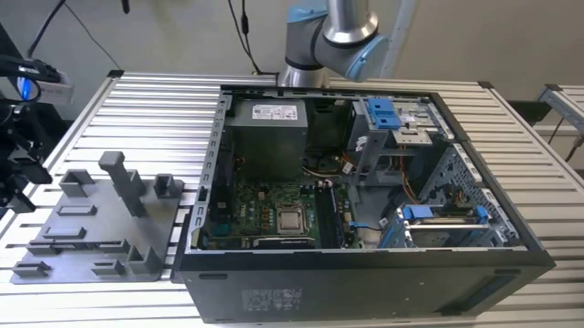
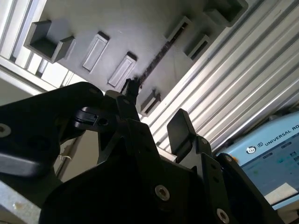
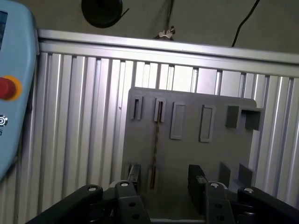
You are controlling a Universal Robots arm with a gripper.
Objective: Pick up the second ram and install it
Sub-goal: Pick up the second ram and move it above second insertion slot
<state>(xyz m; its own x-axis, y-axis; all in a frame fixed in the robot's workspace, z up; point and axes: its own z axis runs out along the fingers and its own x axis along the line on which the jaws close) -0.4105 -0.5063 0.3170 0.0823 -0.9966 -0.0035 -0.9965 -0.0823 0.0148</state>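
The second ram (image 3: 154,145) is a thin dark strip standing edge-on in a slotted holder on the grey fixture plate (image 3: 215,154). In the second wrist view the second ram (image 2: 156,58) runs across the same plate (image 2: 117,28). My gripper (image 3: 164,179) hangs above the plate, open, with nothing between its fingers and well clear of the ram. In the first wrist view the strip lines up close to one finger (image 3: 134,173). The gripper (image 2: 154,116) also looks open in the second wrist view. The fixture plate (image 1: 91,229) lies at the exterior view's left, beside the open computer case (image 1: 365,273).
Inside the case are the green motherboard (image 1: 264,205) with long black slots (image 1: 330,215), a power supply (image 1: 264,133) and blue drive brackets (image 1: 383,116). A light blue teach pendant (image 3: 14,93) with a red button is beside the ribbed aluminium table (image 3: 74,140).
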